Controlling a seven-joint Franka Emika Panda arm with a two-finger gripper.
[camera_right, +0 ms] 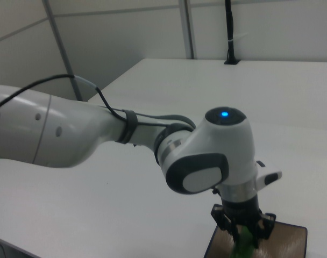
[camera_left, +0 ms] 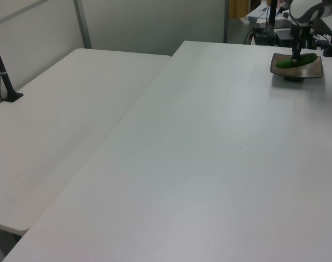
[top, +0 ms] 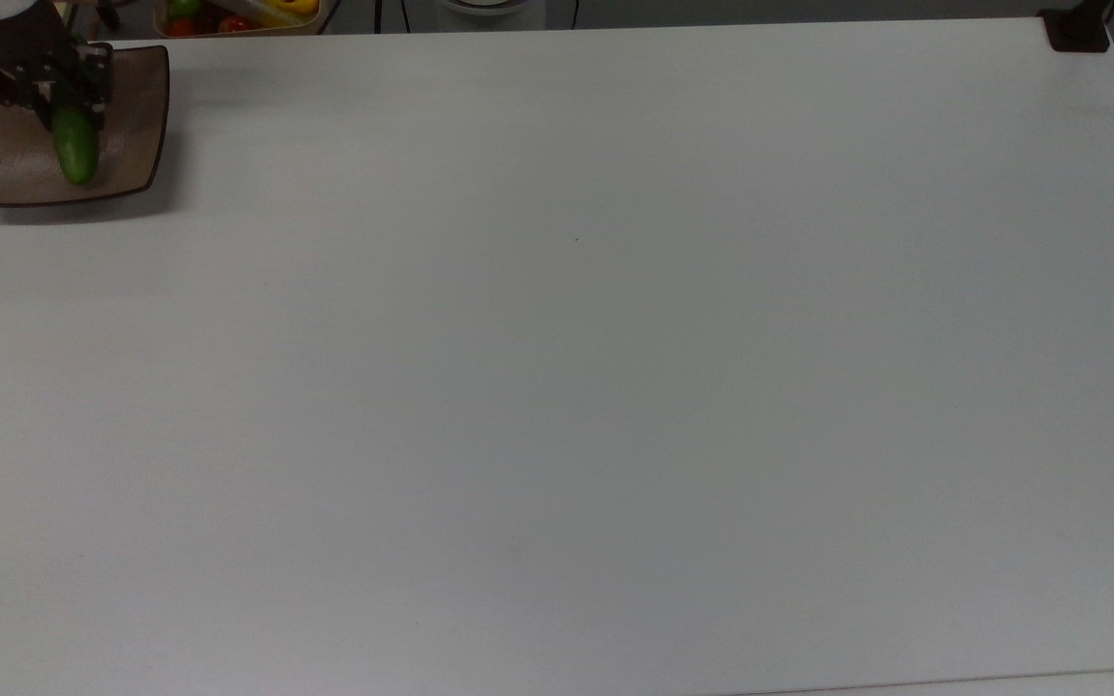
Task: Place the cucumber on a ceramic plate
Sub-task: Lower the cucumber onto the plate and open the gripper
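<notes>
On the ceramic plate [top: 136,116], the gripper [top: 62,108] pinches the smooth green cucumber [top: 75,153].

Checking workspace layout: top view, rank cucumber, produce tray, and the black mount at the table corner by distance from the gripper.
1. The cucumber: at the gripper, lying on the ceramic plate, top view's upper left.
2. The produce tray: beyond the table's far edge, to the top view's right of the plate.
3. The black mount: top view's upper right corner, farthest.
</notes>
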